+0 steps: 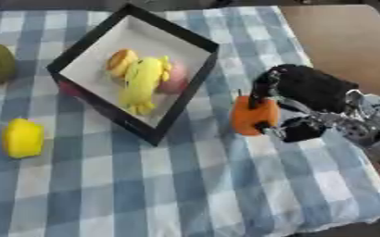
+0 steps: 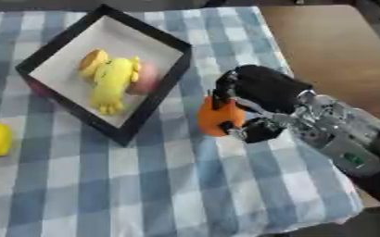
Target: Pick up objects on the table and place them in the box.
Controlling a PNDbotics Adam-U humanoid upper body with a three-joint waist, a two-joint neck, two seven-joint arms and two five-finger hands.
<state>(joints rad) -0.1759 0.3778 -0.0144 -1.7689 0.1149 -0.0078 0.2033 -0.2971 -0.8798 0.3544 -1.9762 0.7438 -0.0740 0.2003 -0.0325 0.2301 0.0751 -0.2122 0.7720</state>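
No writing can be read on anything. The right hand curls round a smooth orange object above the checked cloth of the bench. Left of the hand is the black-walled box, holding soft yellow, orange and pink shapes. Farther left lies a rounded yellow object.

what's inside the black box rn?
In the box: a yellow toy, an orange-yellow item and a pink one, partly hidden behind the toy. Anything beneath them can't be seen.
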